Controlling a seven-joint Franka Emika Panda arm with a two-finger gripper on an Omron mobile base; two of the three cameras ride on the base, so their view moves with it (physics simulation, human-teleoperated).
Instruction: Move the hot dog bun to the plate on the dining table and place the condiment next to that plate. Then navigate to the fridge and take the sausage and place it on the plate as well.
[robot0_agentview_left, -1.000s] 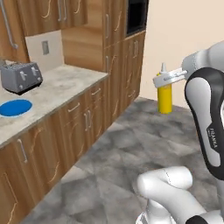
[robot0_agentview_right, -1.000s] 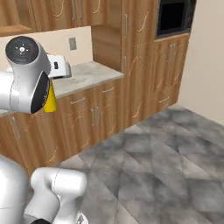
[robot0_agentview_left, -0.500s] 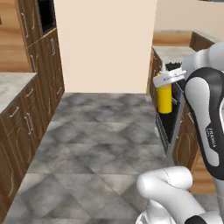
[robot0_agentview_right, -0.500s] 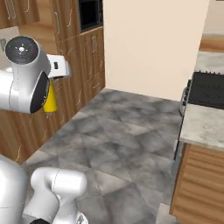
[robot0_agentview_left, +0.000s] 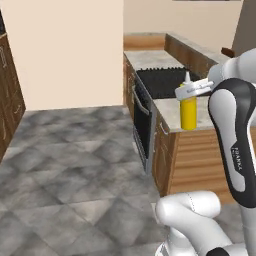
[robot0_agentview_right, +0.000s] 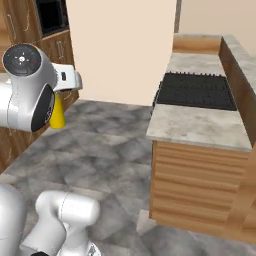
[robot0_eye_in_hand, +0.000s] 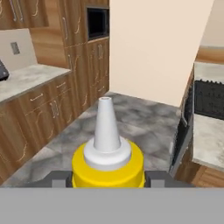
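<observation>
Pincer (robot0_agentview_left: 189, 90) clamped on condiment bottle (robot0_agentview_left: 188, 107) just below nozzle; bottle upright between the jaws, carried above floor (robot0_agentview_left: 70, 165). Since earlier frames: view swung from wall cabinets to stove (robot0_agentview_right: 196, 90) and tabletop (robot0_agentview_right: 197, 127); grip unchanged.

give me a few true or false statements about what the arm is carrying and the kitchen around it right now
1. The end effector is shut on a yellow bottle. True.
2. The bottle's cap is red. False: the nozzle is white.
3. The bottle is held upright. True.
4. A black cooktop is set into the stone counter. True.
5. The bottle stands on the floor. False: it hangs in the air, gripped.
</observation>
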